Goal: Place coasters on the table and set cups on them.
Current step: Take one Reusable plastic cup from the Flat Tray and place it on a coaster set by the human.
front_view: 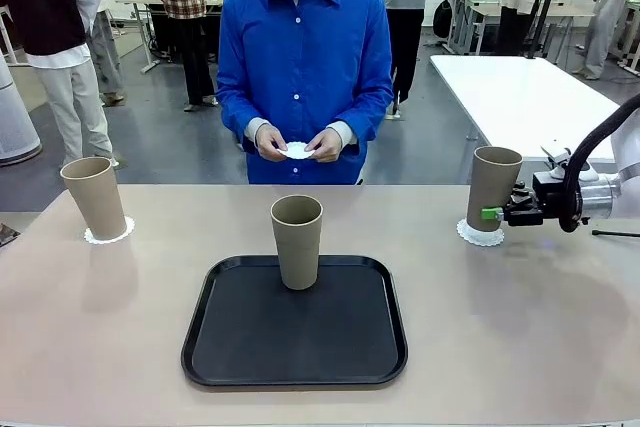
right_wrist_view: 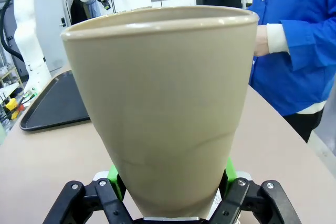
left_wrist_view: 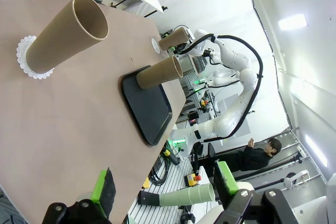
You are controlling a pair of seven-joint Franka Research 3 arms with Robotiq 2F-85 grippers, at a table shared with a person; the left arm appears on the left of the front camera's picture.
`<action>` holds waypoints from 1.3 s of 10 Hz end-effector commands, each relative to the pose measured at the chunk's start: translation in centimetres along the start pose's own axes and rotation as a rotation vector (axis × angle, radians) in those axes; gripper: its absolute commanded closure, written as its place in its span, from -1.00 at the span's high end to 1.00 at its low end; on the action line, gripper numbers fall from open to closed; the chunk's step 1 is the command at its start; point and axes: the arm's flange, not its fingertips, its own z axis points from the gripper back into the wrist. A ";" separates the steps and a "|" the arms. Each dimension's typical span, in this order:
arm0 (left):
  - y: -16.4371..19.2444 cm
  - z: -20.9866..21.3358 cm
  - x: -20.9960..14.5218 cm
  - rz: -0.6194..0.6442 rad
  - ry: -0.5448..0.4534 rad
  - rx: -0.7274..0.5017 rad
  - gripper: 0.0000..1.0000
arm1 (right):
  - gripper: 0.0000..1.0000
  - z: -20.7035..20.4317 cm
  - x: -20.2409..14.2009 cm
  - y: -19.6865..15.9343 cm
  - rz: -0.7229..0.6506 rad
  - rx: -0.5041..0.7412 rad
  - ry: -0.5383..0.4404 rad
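The right gripper [front_view: 489, 214], black with green pads, is clamped on the lower part of the right cup [front_view: 494, 185], a tall tapered tan-brown matte tumbler. It stands upright near the right end of the large beige-pink matte table [front_view: 520, 327]. In the right wrist view the two fingers [right_wrist_view: 105, 195] press against either side of that tumbler's narrow base. The right cup sits over the right coaster [front_view: 480, 238], a small round white paper doily with a lacy scalloped edge. Whether its base rests fully on the paper I cannot tell.

The left gripper [left_wrist_view: 164, 182] is spread wide, with nothing between its green pads [left_wrist_view: 103, 184], and it looks along the tabletop from the left. The left cup [front_view: 94, 197], an identical tumbler, stands on the left coaster [front_view: 108, 238], a matching doily, at the far left of the table.

The middle cup [front_view: 297, 242], a third tumbler of the same kind, stands upright directly on the far edge of the black tray [front_view: 300, 342]. This flat tray has rounded corners and lies at the near centre of the table.

At the far side a person [front_view: 305, 57] in a bright blue buttoned shirt holds the spare coaster [front_view: 298, 151], another white doily. It is between both hands [front_view: 272, 143], beyond the table's far edge.
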 end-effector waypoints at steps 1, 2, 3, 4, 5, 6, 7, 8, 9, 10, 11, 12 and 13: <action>-0.2 0.1 0.0 0.007 0.001 0.004 1.00 | 0.61 -0.2 -0.1 -1.0 0.028 0.021 -0.041; -0.2 0.1 0.0 0.007 0.001 0.004 1.00 | 0.61 -0.3 -0.3 -1.1 0.026 0.022 -0.032; -0.2 0.1 0.0 0.007 0.001 0.004 1.00 | 0.61 -0.4 -0.4 -1.1 0.030 0.021 -0.033; -0.2 0.1 0.0 0.007 0.001 0.004 1.00 | 0.61 -0.4 -0.6 -1.1 0.034 0.017 -0.027; -0.2 0.1 0.0 0.007 0.001 0.004 1.00 | 0.61 -0.7 -0.8 -1.2 0.035 0.016 -0.019; -0.2 0.1 0.0 0.007 0.001 0.004 1.00 | 0.61 -0.8 -1.1 -1.2 0.036 0.021 -0.016; -0.2 0.1 0.0 0.007 0.001 0.004 1.00 | 0.61 -1.0 -1.5 -1.3 0.032 0.019 -0.015; -0.2 0.1 0.0 0.007 0.001 0.004 1.00 | 0.61 -1.1 -1.6 -1.4 0.030 0.018 -0.014; -0.2 0.1 0.0 0.007 0.001 0.004 1.00 | 0.61 -1.0 -1.8 -1.3 0.030 0.016 -0.009; -0.2 0.1 0.0 0.007 0.001 0.004 1.00 | 0.61 -0.9 -1.8 -1.3 0.030 0.013 -0.003; -0.2 0.1 0.0 0.007 0.001 0.004 1.00 | 0.61 -0.9 -1.9 -1.3 0.030 0.012 -0.005; -0.2 0.1 0.0 0.007 0.001 0.004 1.00 | 0.61 -1.0 -2.0 -1.4 0.029 0.012 -0.007; -0.2 0.1 0.0 0.007 0.001 0.004 1.00 | 0.61 -0.9 -2.0 -1.3 0.028 0.010 -0.001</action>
